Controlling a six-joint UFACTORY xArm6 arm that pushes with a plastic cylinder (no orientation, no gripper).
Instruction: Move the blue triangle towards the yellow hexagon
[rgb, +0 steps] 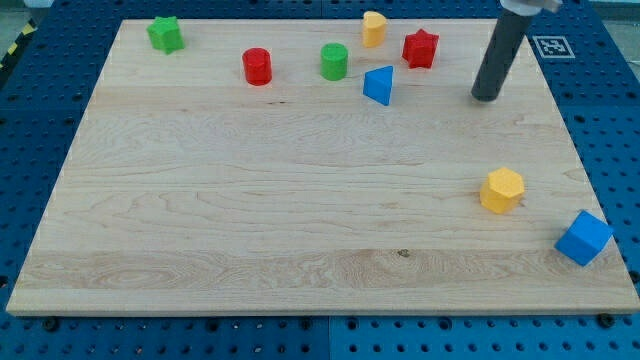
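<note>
Near the view's top, right of centre on the pale wooden board (300, 210), the small blue triangular block (379, 85) stands with one corner pointing up. My tip (485, 98), a bare dark rod end holding nothing, rests to its right, apart. The yellow hexagonal block (502, 190) sits well below, toward the view's lower right.

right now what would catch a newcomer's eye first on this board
The dark rod coming down from the view's top right stands out first, my tip resting on the wooden board, right of the blue triangle and apart from it. Next comes the yellow hexagon, well below my tip, with a blue cube near the bottom right corner.
</note>
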